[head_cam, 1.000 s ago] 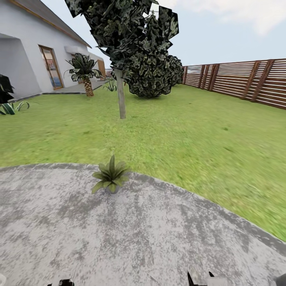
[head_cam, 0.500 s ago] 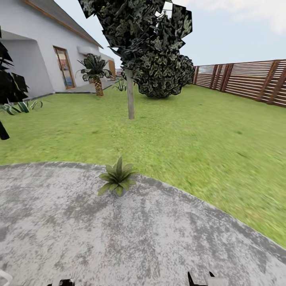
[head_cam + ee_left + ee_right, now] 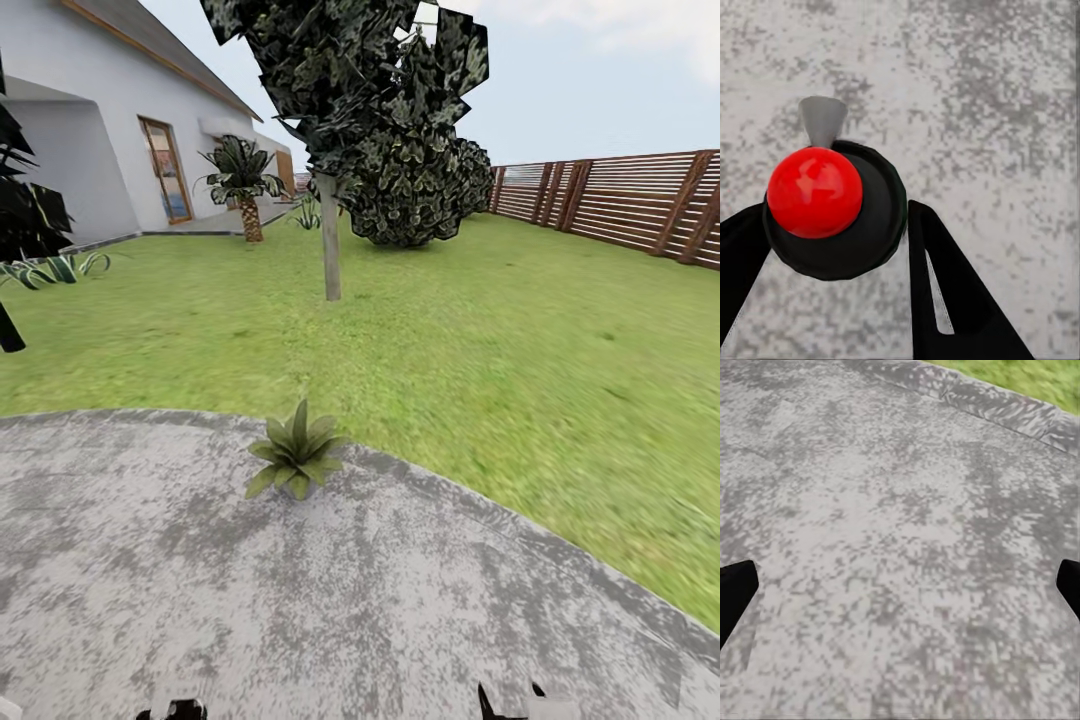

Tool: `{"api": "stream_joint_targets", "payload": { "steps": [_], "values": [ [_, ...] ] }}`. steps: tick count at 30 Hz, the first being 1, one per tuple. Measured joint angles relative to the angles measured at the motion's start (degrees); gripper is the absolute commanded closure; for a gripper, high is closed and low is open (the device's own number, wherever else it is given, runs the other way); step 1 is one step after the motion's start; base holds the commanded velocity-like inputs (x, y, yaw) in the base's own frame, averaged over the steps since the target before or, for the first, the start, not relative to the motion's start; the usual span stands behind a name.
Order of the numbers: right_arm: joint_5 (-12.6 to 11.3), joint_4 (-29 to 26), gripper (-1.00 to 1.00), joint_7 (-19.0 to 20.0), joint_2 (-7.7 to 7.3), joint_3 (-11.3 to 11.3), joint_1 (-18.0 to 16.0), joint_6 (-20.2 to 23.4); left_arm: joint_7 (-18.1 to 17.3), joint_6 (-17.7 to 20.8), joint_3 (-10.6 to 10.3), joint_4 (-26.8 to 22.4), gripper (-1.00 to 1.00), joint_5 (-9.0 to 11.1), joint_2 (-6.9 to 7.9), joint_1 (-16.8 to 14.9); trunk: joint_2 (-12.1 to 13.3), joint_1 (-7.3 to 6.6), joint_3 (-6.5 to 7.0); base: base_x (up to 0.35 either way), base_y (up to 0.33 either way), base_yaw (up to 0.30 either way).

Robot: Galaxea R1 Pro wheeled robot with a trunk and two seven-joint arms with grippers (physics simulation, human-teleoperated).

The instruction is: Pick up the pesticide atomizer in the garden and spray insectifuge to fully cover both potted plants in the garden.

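Note:
One potted plant (image 3: 295, 462), a low rosette of olive-green leaves, stands at the far edge of the grey stone paving (image 3: 350, 600), just ahead of me. In the left wrist view my left gripper (image 3: 832, 225) is shut on the pesticide atomizer (image 3: 862, 232). I see it from above as a round dark body with a red knob and a grey nozzle. My right gripper (image 3: 900, 592) hangs open over bare paving, its black fingertips (image 3: 735, 589) far apart. The tops of both grippers show at the bottom edge of the head view. The second potted plant is out of view.
Green lawn (image 3: 480, 330) stretches beyond the paving to a brown slat fence (image 3: 640, 205) at the right. A thin-trunked tree (image 3: 330, 240), a big dark bush (image 3: 415, 195), a palm (image 3: 240, 190) and a white house (image 3: 90, 130) stand further off. Spiky plants (image 3: 55, 268) grow at the left.
The whole head view has shifted a little to the right, so the camera has turned left. The potted plant has stayed in place on the paving.

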Motion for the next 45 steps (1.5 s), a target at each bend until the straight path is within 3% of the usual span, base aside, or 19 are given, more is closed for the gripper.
{"api": "stream_joint_targets", "payload": {
  "steps": [4,6,7,10,13,15,18,21,22,24,26,29,33,37,39,45],
  "values": [
    [0.0,0.1,-1.0,0.0,0.13,0.0,0.0,0.0,-0.6,0.2,-0.7,-1.2,1.0,-0.9,0.66,-0.8,0.0,0.01,0.0,0.034,-0.002,0.0],
    [0.1,0.0,-1.0,0.0,0.11,0.0,0.0,0.0,-0.7,0.4,-2.5,-3.1,1.0,-3.7,0.78,-1.0,0.0,0.02,0.0,0.002,0.0,0.0],
    [0.7,-3.6,-1.0,0.1,-0.32,1.2,0.0,0.2,-1.1,0.6,-4.5,-6.3,1.0,-9.6,0.9,-1.1,0.0,0.01,0.01,0.0,0.0,0.0],
    [6.4,-11.4,-1.0,0.2,-0.08,7.7,0.0,3.6,-5.3,0.6,-5.1,-7.3,1.0,-16.4,1.1,-1.1,0.0,0.02,0.0,0.0,0.0,0.0],
    [13.8,-17.1,-1.0,0.6,0.21,16.1,0.0,14.4,-14.5,0.9,-5.1,-8.1,1.0,-23.2,1.35,-2.6,0.0,0.02,0.01,0.0,0.0,0.0],
    [15.3,-18.4,-1.0,2.1,0.53,19.7,-0.6,18.6,-19.6,1.6,-5.1,-8.4,1.0,-26.8,1.4,-4.0,0.0,0.02,0.01,0.0,0.0,0.0],
    [16.4,-19.4,-1.0,9.4,3.29,24.3,-3.7,21.5,-29.3,4.7,-5.1,-8.7,1.0,-33.7,1.25,-6.3,0.0,0.02,0.01,0.0,0.0,0.0],
    [17.2,-19.7,-1.0,16.4,5.23,28.4,-6.5,22.1,-34.9,6.6,-5.0,-10.1,1.0,-36.7,1.14,-7.8,0.0,0.01,0.01,0.0,0.0,0.0],
    [17.4,-19.7,1.0,19.0,6.22,31.2,-7.7,22.2,-37.4,6.9,-5.0,-10.9,1.0,-37.4,1.13,-8.4,0.0,0.01,0.01,0.0,0.0,0.0],
    [17.5,-19.7,1.0,21.7,7.57,35.5,-8.7,22.3,-40.2,7.2,-5.1,-11.9,1.0,-39.6,0.8,-9.1,0.0,0.01,0.01,0.0,0.0,0.0],
    [17.5,-19.8,1.0,24.1,7.97,37.7,-9.5,22.3,-41.6,8.9,-5.1,-12.9,1.0,-43.1,0.32,-9.5,0.0,0.02,0.01,0.0,0.0,0.0],
    [17.5,-19.9,1.0,27.8,8.3,38.7,-10.7,23.5,-42.8,12.5,-5.0,-15.0,1.0,-47.0,-1.04,-9.8,0.0,0.02,0.01,0.0,0.0,0.0],
    [17.5,-20.9,1.0,31.5,9.43,39.3,-11.4,24.7,-44.5,13.6,-5.8,-15.7,1.0,-49.4,-3.08,-10.0,0.0,0.02,0.0,0.0,0.0,0.0],
    [17.5,-24.3,1.0,37.8,10.98,40.0,-11.5,25.7,-45.1,13.8,-7.5,-16.2,1.0,-52.8,-5.03,-11.2,0.0,0.01,0.01,0.0,0.0,0.0],
    [17.5,-25.0,1.0,38.7,11.85,40.1,-11.5,26.4,-46.1,13.9,-7.9,-16.2,1.0,-53.7,-6.14,-11.7,0.0,0.02,0.01,0.0,0.0,0.0],
    [17.4,-25.4,1.0,39.1,11.86,40.2,-11.6,27.1,-48.6,14.0,-9.3,-18.2,1.0,-57.4,-8.98,-12.0,0.0,0.02,0.0,0.0,0.0,0.0]
  ]
}}
